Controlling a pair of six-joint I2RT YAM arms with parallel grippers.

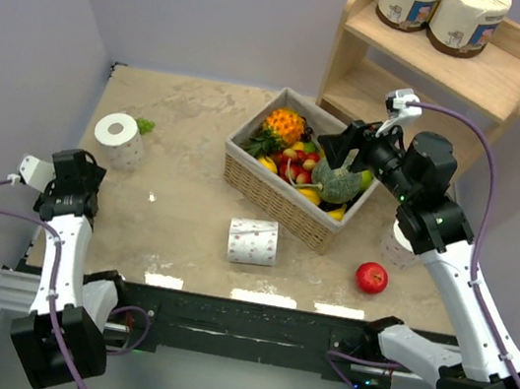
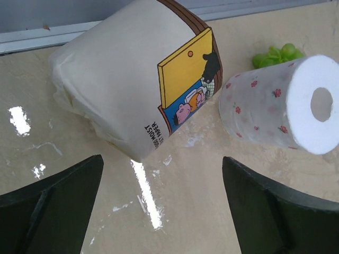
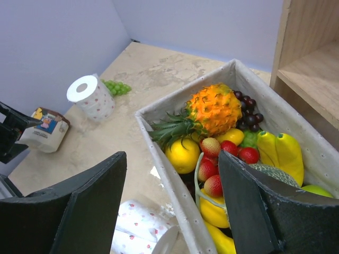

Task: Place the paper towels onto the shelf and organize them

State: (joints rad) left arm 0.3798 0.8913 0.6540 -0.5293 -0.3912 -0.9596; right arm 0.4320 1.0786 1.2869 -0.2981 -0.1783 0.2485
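on my left wrist view, the cream-wrapped roll [image 2: 122,79] lying on the tabletop [image 2: 180,211] carries a label [image 2: 188,90] with two lines of small dark print running sideways beside a yellow and blue cartoon panel. i read "paper" at the end of one line and what looks like "moist" in the other. the labels on the two wrapped rolls [image 1: 409,2] atop the shelf [image 1: 504,81] are too small to read.
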